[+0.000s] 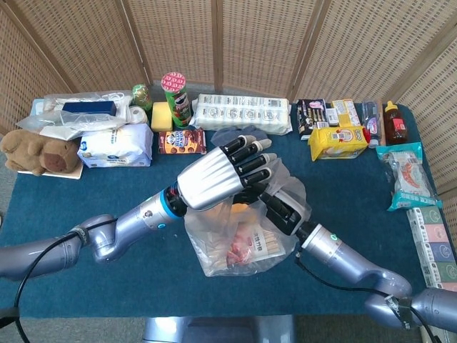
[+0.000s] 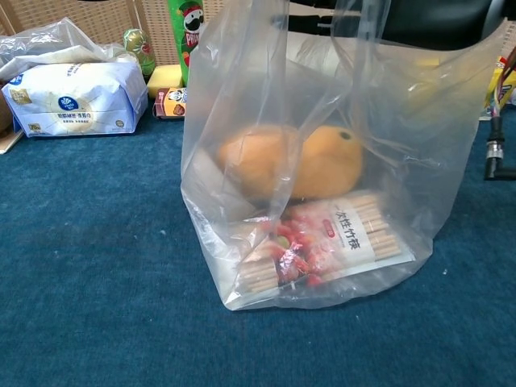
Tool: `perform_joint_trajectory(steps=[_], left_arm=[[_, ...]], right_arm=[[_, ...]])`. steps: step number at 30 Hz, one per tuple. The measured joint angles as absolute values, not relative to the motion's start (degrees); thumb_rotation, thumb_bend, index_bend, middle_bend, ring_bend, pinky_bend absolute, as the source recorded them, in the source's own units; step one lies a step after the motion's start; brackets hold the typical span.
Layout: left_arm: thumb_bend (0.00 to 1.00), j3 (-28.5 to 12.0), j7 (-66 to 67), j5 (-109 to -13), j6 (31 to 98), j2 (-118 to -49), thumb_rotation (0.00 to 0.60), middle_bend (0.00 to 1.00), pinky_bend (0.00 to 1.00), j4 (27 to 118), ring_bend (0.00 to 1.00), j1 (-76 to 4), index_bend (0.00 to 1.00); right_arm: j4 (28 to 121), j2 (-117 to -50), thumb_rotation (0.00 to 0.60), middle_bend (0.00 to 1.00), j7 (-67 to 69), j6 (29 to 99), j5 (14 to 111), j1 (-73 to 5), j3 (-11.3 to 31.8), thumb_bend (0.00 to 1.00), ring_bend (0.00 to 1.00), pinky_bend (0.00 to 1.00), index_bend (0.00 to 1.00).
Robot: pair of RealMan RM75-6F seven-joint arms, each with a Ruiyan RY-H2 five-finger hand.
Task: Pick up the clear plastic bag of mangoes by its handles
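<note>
The clear plastic bag (image 1: pixel 239 246) stands upright mid-table on the blue cloth. Through its wall I see an orange mango (image 2: pixel 322 161) lying on a packet of bamboo chopsticks (image 2: pixel 347 238). My left hand (image 1: pixel 221 175), white-backed with dark fingers, hovers flat over the bag's mouth with its fingers stretched out and nothing visibly in them. My right hand (image 1: pixel 280 209) reaches in from the right under the left one and holds the bag's top plastic; its fingers are mostly hidden. In the chest view it is a dark shape (image 2: pixel 419 20) behind the taut plastic.
Behind the bag lie a grey glove (image 1: pixel 239 136), a biscuit box (image 1: pixel 181 141), a Pringles can (image 1: pixel 176 98) and a long white pack (image 1: pixel 243 113). A tissue pack (image 1: pixel 116 146) and teddy bear (image 1: pixel 36 151) sit far left, a yellow box (image 1: pixel 337 141) back right.
</note>
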State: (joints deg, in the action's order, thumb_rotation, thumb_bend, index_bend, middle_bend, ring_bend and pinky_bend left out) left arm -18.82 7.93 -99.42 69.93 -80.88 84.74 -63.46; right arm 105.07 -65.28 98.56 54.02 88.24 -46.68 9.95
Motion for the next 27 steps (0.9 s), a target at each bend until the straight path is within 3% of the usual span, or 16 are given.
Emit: perform_joint_trajectory(steps=[27], left_arm=[[0.20, -19.0, 9.1, -96.9, 68.0, -82.0, 0.600, 0.31, 0.29, 83.5, 0.20, -67.0, 0.35]], right_arm=[[105.5, -69.2, 0.239, 0.37, 96.0, 52.8, 84.5, -47.7, 13.0, 0.18, 0.28, 0.22, 0.37]])
